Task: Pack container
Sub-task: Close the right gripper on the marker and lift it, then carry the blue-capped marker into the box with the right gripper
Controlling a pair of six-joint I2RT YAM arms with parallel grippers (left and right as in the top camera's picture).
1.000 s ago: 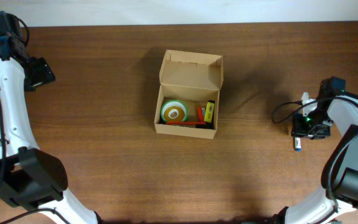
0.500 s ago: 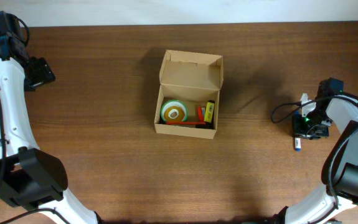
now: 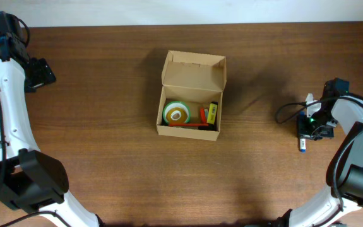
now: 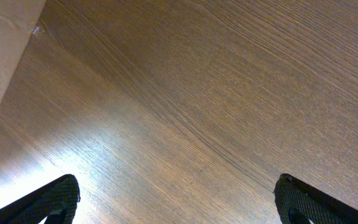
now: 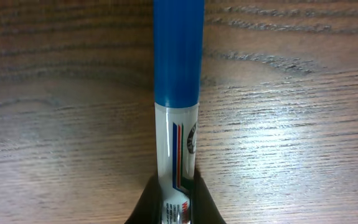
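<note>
One container (image 3: 191, 74) sat at the middle of the table (image 3: 105, 157), and that was the only box out there. Its single lid (image 3: 193, 76) stood up at the far side, leaving the inside bare to the overhead camera. Counting what lay in it: one roll of tape (image 3: 176, 114) at the left, one yellow item (image 3: 212, 112) at the right, and one long red pen (image 3: 187, 125) lying along the near wall. There was a second, shorter red piece beside the yellow one, too small for me to name.

Over on the right, well apart from the box, my right gripper (image 3: 312, 128) was down at the wood and clamped together on one marker (image 3: 302, 145). From the wrist, that marker (image 5: 176, 124) showed one blue cap and one white barrel, and my two dark fingers (image 5: 144, 211) pinched the barrel from either side. Whether it rested on the wood, I couldn't tell.

My left gripper (image 3: 41, 72) hung at the far left corner, a long way from the box. Its two fingers (image 4: 57, 198) were spread wide apart, with only wood grain between them.
</note>
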